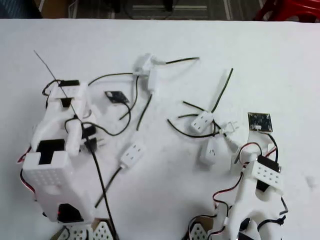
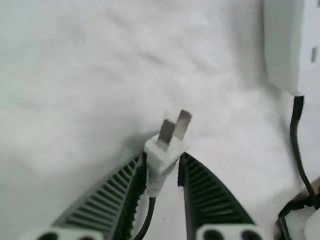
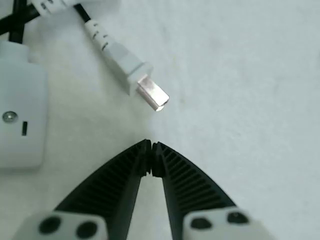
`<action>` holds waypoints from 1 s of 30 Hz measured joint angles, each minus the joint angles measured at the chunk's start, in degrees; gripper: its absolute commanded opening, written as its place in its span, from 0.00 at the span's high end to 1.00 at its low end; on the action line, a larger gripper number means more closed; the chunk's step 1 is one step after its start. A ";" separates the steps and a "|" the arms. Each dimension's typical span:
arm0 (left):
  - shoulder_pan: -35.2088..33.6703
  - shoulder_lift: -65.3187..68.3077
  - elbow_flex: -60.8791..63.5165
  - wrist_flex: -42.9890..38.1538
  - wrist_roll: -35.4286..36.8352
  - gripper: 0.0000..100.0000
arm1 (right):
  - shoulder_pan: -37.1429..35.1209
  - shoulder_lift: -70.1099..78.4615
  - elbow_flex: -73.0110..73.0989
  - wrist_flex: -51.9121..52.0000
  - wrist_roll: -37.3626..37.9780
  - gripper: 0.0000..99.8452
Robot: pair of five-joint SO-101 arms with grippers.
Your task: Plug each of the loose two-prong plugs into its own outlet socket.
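Left fingers (image 2: pixel 120 195) are clamping a plug (image 2: pixel 162 150), not socketed yet; right fingers (image 3: pixel 125 175) are pressing together, empty, beside another plug (image 3: pixel 132 67).

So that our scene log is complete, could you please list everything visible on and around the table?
table: one, white, under everything.
outlet sockets: three, white, lying apart mid-table.
joined pieces: two, white, far side; cannot tell plug from socket.
loose plugs: apparently two, white, right half of the table.
held plug: one, white, two prongs, in the left claw.
cords: several, dark, trailing from plugs and sockets.
small boards: two, dark, one left of centre, one at right.
arms: two, white, near edge.
left claw: one, dark, shut on the held plug.
right claw: one, dark, shut and empty, beside a loose plug.
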 measured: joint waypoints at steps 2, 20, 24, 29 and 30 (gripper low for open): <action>0.00 0.00 0.00 1.23 -3.08 0.89 | 0.00 0.00 0.00 0.00 0.00 0.98; 1.58 0.00 0.00 5.63 -10.55 0.80 | 0.00 0.00 0.00 0.00 0.00 0.98; 1.93 0.00 0.00 5.71 -9.67 0.80 | 0.00 0.00 0.00 0.00 0.00 0.98; 2.02 0.00 0.00 5.71 -8.62 0.80 | 0.00 0.00 0.00 0.00 0.00 0.98; 2.02 0.00 0.00 5.71 -8.35 0.80 | 0.00 0.00 0.00 0.00 0.00 0.98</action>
